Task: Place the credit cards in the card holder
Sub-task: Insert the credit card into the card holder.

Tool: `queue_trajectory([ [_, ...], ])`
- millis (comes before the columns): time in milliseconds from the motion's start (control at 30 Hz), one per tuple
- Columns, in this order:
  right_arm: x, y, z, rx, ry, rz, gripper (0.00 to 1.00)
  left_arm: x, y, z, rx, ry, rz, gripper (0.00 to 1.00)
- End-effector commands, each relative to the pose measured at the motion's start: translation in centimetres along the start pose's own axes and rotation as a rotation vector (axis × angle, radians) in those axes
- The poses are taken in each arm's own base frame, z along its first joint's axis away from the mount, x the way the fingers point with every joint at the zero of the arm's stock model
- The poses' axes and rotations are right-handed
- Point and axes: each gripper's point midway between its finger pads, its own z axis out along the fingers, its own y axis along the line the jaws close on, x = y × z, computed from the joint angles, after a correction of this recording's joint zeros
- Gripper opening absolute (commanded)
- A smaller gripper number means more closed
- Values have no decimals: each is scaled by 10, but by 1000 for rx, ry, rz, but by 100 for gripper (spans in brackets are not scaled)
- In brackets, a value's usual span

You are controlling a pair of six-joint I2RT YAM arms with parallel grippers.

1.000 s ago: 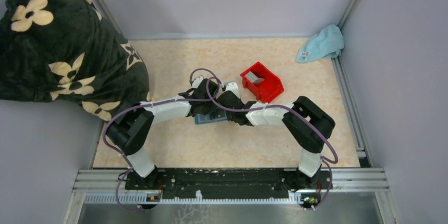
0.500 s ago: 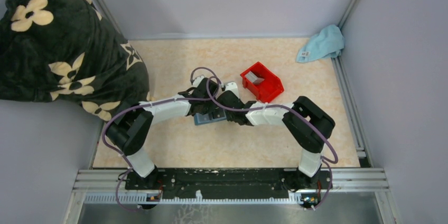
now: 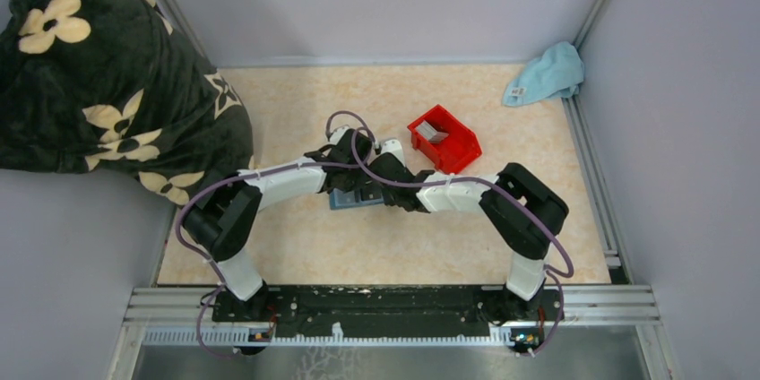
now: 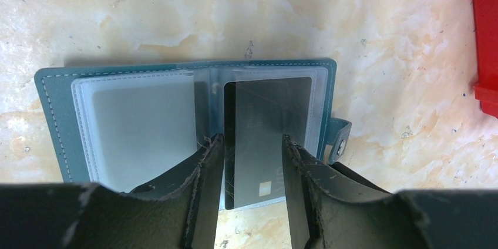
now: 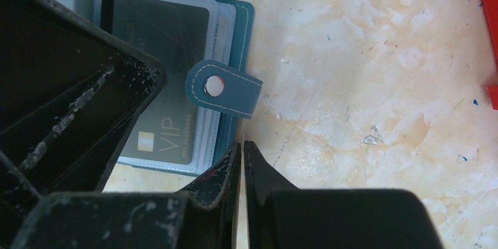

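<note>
The card holder (image 4: 51, 108) lies spread open and flat, inside up, on the table (image 4: 176, 14), near its middle, where my two wrists meet. A dark credit card (image 4: 264, 120) sits in the clear sleeve on the snap-strap side. All of it is in, and its near end with the chip lies within the holder's edge. My left claw (image 4: 252, 143) hangs over that end, narrowly open, with its fingers (image 4: 202, 184) either side of the strip of card I can see. One finger covers part of the card, and I cannot tell whether either touches it. The other sleeve (image 4: 141, 125) looks pale and I cannot tell what it holds. My right claw (image 5: 241, 146) is closed to a thin slit, its tips at the holder's near edge just beside the snap strap (image 5: 223, 88). From there the card shows "VIP" lettering. The red bin (image 3: 455, 151) stands near the holder, on my right, with a grey card (image 3: 433, 133) inside. A light blue cloth (image 3: 547, 73) lies in the far right corner, and a dark flowered blanket (image 3: 99, 75) is heaped at the far left.
</note>
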Motion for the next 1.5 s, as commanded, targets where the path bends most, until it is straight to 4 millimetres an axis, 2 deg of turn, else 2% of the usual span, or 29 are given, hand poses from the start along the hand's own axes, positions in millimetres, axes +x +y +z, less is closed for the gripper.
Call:
queue_trajectory([
  [0, -20, 22, -3, -70, -42, -38, 7, 1, -17, 2, 42, 15, 34, 47],
  [400, -22, 27, -4, -90, -48, -46, 8, 17, -34, 10, 67, 53, 56, 47],
  [867, -28, 29, -4, -91, -57, -52, 9, 31, -50, 7, 109, 83, 89, 47],
  [1467, -30, 27, -6, -84, -69, -58, 10, 40, -54, 7, 142, 95, 111, 41],
])
